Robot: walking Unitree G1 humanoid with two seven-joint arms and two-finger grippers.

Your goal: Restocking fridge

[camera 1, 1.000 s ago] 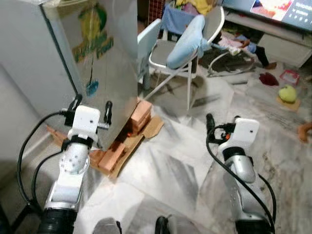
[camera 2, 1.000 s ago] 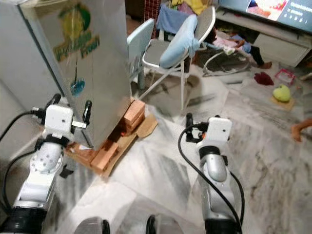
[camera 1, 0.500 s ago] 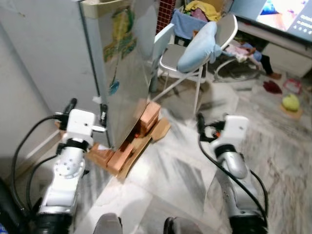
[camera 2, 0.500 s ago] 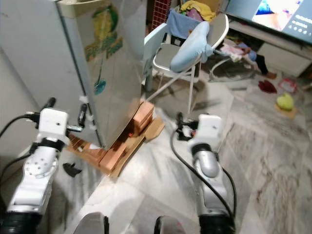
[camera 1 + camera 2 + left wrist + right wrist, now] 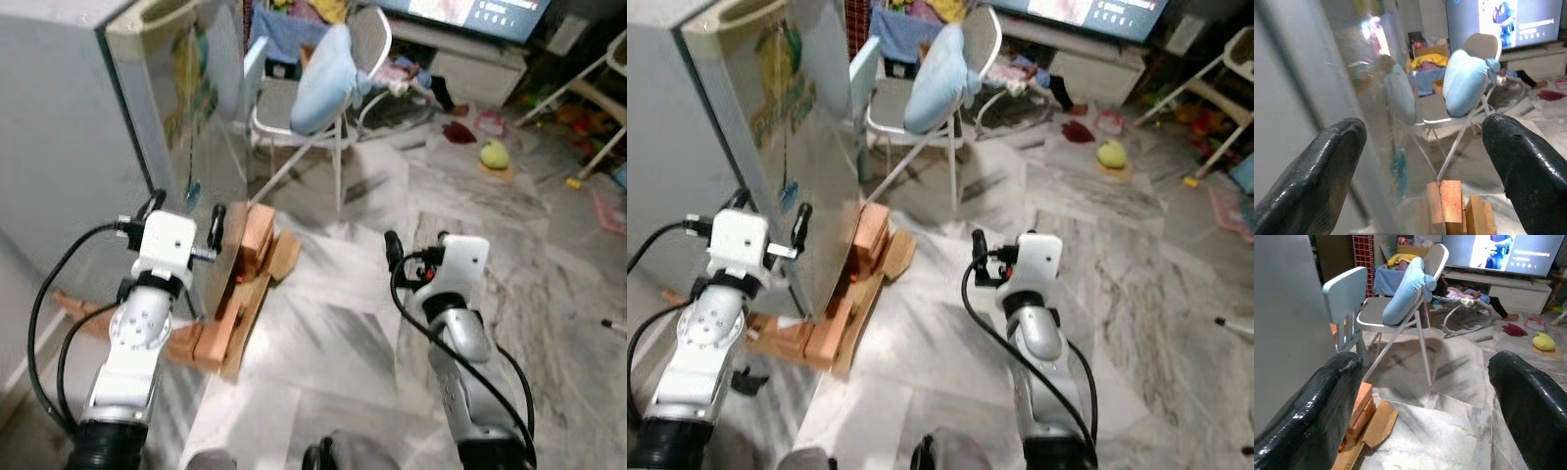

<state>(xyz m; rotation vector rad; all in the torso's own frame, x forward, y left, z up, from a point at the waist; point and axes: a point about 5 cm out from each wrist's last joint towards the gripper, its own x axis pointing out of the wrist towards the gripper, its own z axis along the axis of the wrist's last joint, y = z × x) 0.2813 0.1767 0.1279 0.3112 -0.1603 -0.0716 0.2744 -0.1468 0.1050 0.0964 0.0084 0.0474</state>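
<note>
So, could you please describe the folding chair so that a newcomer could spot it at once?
Start at the tall silver fridge standing on orange bricks. Just beyond its far corner is a white metal folding chair. Unlike the pale blue plastic chair beside it, a light blue pillow leans against its backrest.

I'm looking down at a grey-veined marble floor (image 5: 343, 323). The fridge (image 5: 745, 127) stands raised on orange bricks (image 5: 250, 240) over flattened cardboard (image 5: 279, 259). Beyond it sit a white folding chair (image 5: 921, 98) (a blue cushion draped on its back), a baby rocker (image 5: 1469, 308), red cloth (image 5: 458, 130) and a yellow-green toy (image 5: 495, 154).
</note>
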